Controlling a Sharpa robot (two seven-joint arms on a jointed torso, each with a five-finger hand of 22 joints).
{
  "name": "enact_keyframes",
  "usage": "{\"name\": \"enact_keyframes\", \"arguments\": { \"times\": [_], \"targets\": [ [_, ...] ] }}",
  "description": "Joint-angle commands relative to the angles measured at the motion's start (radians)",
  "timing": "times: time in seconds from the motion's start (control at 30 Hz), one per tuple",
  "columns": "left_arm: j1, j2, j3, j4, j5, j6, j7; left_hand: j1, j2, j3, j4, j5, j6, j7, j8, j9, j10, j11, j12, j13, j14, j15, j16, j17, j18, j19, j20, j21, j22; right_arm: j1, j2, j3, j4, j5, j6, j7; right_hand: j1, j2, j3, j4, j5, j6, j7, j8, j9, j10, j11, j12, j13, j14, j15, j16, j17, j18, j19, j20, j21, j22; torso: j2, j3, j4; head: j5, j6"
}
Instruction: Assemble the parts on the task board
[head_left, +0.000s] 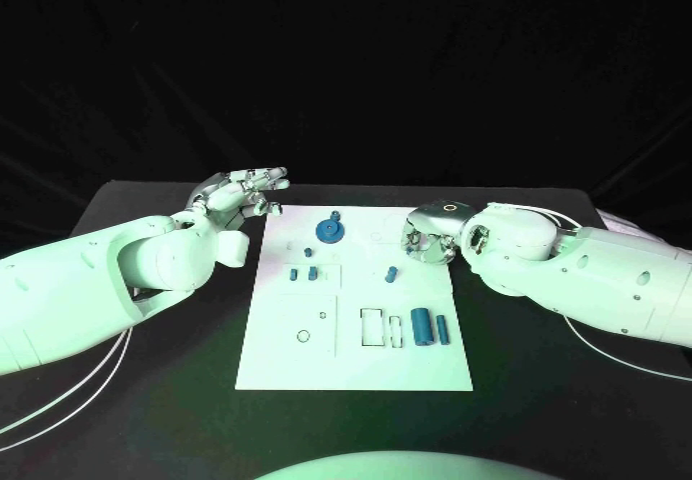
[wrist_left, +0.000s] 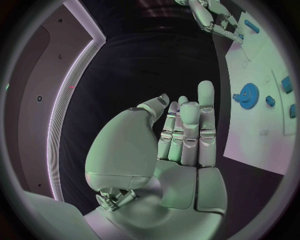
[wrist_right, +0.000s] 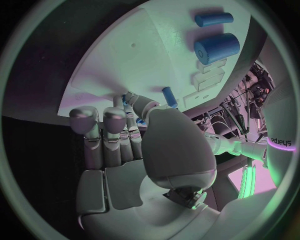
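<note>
The white task board lies mid-table. On it are a blue gear, three small blue pieces, a short blue peg, a thick blue cylinder and a thin blue peg. My left hand is raised off the board's far left corner, fingers apart and holding nothing; the gear lies beyond its fingertips. My right hand hovers over the board's far right edge with fingers curled in and thumb across them. The short peg and cylinder lie on its near side.
Empty outlined slots lie left of the thick cylinder, and a small ring sits near the board's left side. Black table surrounds the board. White cables trail from the left arm at the near left.
</note>
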Motion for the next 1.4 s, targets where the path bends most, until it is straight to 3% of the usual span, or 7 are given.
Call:
{"name": "enact_keyframes", "arguments": {
  "times": [0.03, 0.23, 0.53, 0.67, 1.0, 1.17, 1.4],
  "targets": [
    [0.0, -0.001, 0.001, 0.004, 0.007, 0.023, 0.008, 0.008, 0.007, -0.004, -0.006, -0.001, -0.007, -0.002, 0.006, -0.001, -0.008, 0.001, 0.005, 0.002, -0.01, 0.0, -0.005, -0.002, 0.012, -0.007, 0.003, -0.006, -0.002, -0.01, 0.006, -0.005, 0.001, -0.001, 0.023, 0.002, 0.0, 0.012, 0.004, -0.001, -0.006, 0.011, -0.002, 0.009, 0.005, 0.011, -0.002, 0.004, -0.003, 0.021, -0.004, 0.007, 0.004, 0.002, 0.008, 0.001, 0.009, 0.006, 0.0, -0.0005, -0.0006, -0.001, -0.003],
    [0.0, 0.0, 0.001, 0.002, 0.007, 0.025, 0.005, 0.01, 0.008, -0.004, -0.007, -0.001, -0.007, -0.002, 0.006, -0.001, -0.009, 0.001, 0.006, 0.002, -0.011, 0.0, -0.007, -0.005, 0.012, -0.007, 0.003, -0.008, -0.003, -0.012, 0.01, -0.005, -0.002, -0.01, 0.001, -0.013, 0.004, 0.025, 0.012, -0.009, -0.032, 0.023, -0.006, 0.013, 0.01, 0.032, -0.007, 0.001, -0.012, 0.025, -0.009, 0.023, 0.017, 0.0, 0.019, -0.003, 0.022, 0.025, -0.001, -0.001, -0.0003, -0.002, -0.004],
    [0.0, 0.001, 0.001, -0.002, 0.006, 0.027, -0.002, 0.013, 0.008, -0.005, -0.01, -0.001, -0.008, -0.001, 0.007, -0.001, -0.011, 0.001, 0.008, 0.002, -0.014, 0.0, -0.01, -0.011, 0.012, -0.007, 0.003, -0.01, -0.005, -0.014, -0.008, -0.003, 0.028, 0.001, -0.11, -0.028, 0.005, 0.028, 0.02, -0.014, -0.04, 0.026, -0.004, 0.013, 0.013, 0.039, -0.006, -0.003, -0.018, 0.027, -0.01, 0.032, 0.025, -0.002, 0.024, -0.004, 0.029, 0.036, -0.002, 0.0006, -0.0002, -0.006, -0.003],
    [0.0, 0.001, 0.001, -0.004, 0.006, 0.026, -0.005, 0.02, 0.011, -0.004, -0.016, 0.0, -0.011, 0.0, 0.007, -0.001, -0.015, 0.002, 0.011, 0.001, -0.016, 0.0, -0.013, -0.017, 0.012, -0.007, 0.003, -0.013, -0.007, -0.012, -0.028, 0.003, 0.055, 0.03, -0.137, -0.029, 0.002, 0.028, 0.021, -0.013, -0.042, 0.024, -0.003, 0.012, 0.013, 0.038, -0.004, -0.007, -0.021, 0.027, -0.009, 0.031, 0.024, -0.002, 0.024, -0.004, 0.03, 0.037, -0.004, -0.0007, -0.0006, -0.006, -0.003],
    [0.0, 0.004, 0.0, -0.016, 0.006, 0.031, -0.01, 0.021, 0.011, -0.004, -0.017, 0.0, -0.011, 0.0, 0.008, -0.001, -0.016, 0.002, 0.012, 0.001, -0.018, 0.0, -0.015, -0.02, 0.012, -0.007, 0.002, -0.014, -0.008, 0.001, -0.075, 0.016, 0.131, 0.096, -0.14, -0.036, -0.004, 0.031, 0.025, -0.011, -0.05, 0.025, -0.001, 0.011, 0.014, 0.04, -0.002, -0.012, -0.026, 0.026, -0.007, 0.034, 0.025, -0.003, 0.025, -0.004, 0.032, 0.038, -0.002, 0.0022, -0.0008, -0.007, 0.001],
    [0.0, 0.005, 0.0, -0.018, 0.006, 0.033, -0.011, 0.023, 0.011, -0.004, -0.018, 0.0, -0.012, 0.0, 0.008, -0.001, -0.017, 0.002, 0.013, 0.001, -0.02, 0.0, -0.017, -0.025, 0.011, -0.007, 0.003, -0.015, -0.009, 0.002, -0.08, 0.018, 0.178, 0.137, -0.139, -0.031, -0.005, 0.033, 0.027, -0.01, -0.052, 0.024, 0.001, 0.01, 0.014, 0.039, -0.001, -0.015, -0.028, 0.026, -0.007, 0.037, 0.028, -0.003, 0.025, -0.003, 0.033, 0.04, -0.002, -0.0004, -0.0003, -0.004, 0.001],
    [-0.002, 0.009, 0.0, -0.019, 0.006, 0.038, -0.013, 0.023, 0.011, -0.004, -0.018, 0.0, -0.012, 0.0, 0.008, -0.001, -0.017, 0.002, 0.013, 0.001, -0.02, 0.0, -0.017, -0.025, 0.011, -0.007, 0.003, -0.015, -0.009, -0.003, -0.04, 0.018, 0.236, 0.175, -0.139, -0.01, -0.006, 0.037, 0.033, -0.009, -0.051, 0.02, 0.003, 0.006, 0.015, 0.037, 0.001, -0.021, -0.033, 0.027, -0.005, 0.043, 0.034, -0.003, 0.026, -0.003, 0.035, 0.042, -0.001, -0.001, 0.0019, 0.02, -0.001]
  ]
}}
